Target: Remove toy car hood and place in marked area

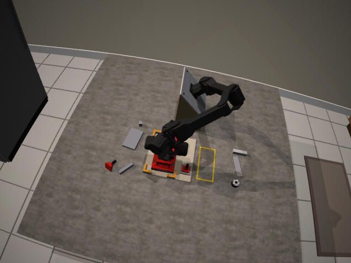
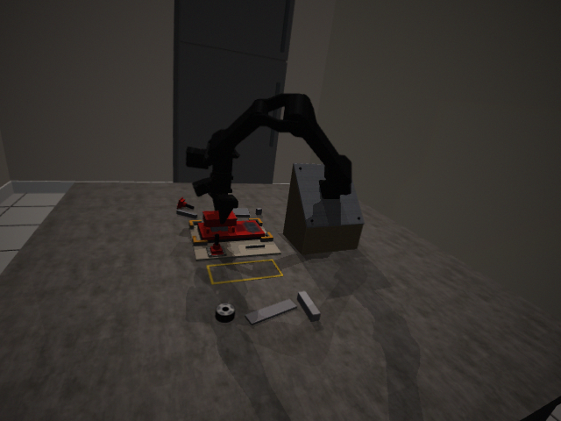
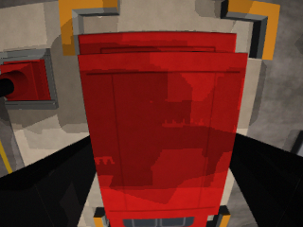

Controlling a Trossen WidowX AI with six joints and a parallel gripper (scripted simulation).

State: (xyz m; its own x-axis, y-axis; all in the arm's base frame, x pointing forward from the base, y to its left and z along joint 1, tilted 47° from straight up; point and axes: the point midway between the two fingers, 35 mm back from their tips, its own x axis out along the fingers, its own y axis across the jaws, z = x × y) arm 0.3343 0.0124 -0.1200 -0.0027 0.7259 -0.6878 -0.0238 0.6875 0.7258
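The red hood (image 2: 218, 218) (image 3: 156, 123) is a flat-topped block. My gripper (image 2: 223, 220) (image 3: 162, 140) is shut on it, with one black finger against each long side. In the exterior view the hood seems to sit slightly raised over the red car body (image 2: 244, 233) (image 3: 156, 40); the exact gap is hard to tell. In the top view the arm hides the fingers and part of the car. The marked area is a yellow outline (image 1: 214, 164) (image 2: 246, 279) on the table beside the car's beige board (image 1: 192, 153) (image 2: 267, 250).
Orange corner brackets (image 1: 171, 176) (image 3: 270, 33) surround the car. A red part with a black peg (image 1: 186, 169) (image 2: 216, 248) stands on the board near the outline. A wheel (image 1: 235, 182) (image 2: 224, 312) and two grey bars lie beyond the outline. The arm's wedge-shaped base (image 2: 316, 235) stands behind.
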